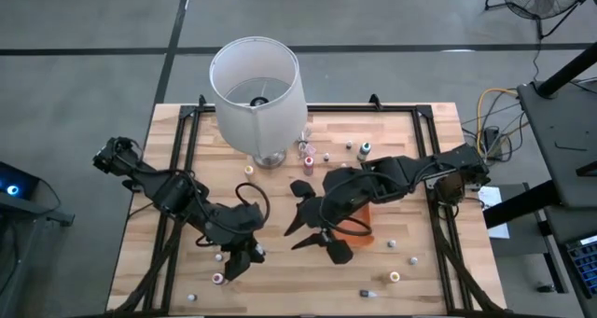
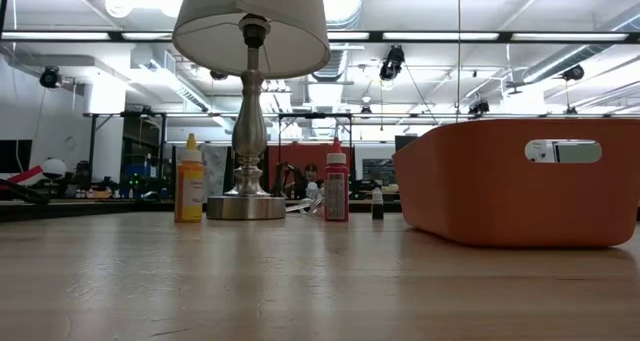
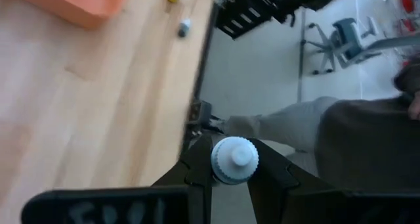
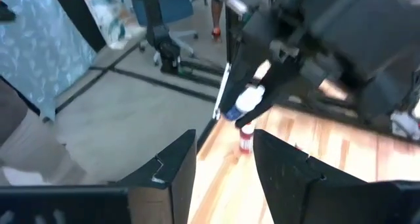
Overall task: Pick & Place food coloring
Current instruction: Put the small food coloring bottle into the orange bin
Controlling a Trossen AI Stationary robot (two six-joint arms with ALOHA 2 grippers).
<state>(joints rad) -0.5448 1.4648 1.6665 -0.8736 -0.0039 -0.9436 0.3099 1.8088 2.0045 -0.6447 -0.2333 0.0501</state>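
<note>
White-capped food coloring bottle [image 3: 234, 161] is pinched in my left tool [image 1: 244, 255], lifted near the tabletop's [image 1: 429, 281] front edge. Right tool [image 1: 317, 227] hangs with fingers apart, empty, by the orange tray [image 1: 366, 227]. Plenty of bottles remain scattered, so I'm early on

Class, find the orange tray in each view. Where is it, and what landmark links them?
High view: orange tray, right of centre, partly covered.
Low view: right side.
Left wrist view: only a corner shows.
Right wrist view: not in it.
Shared landmark: the wooden table.
</note>
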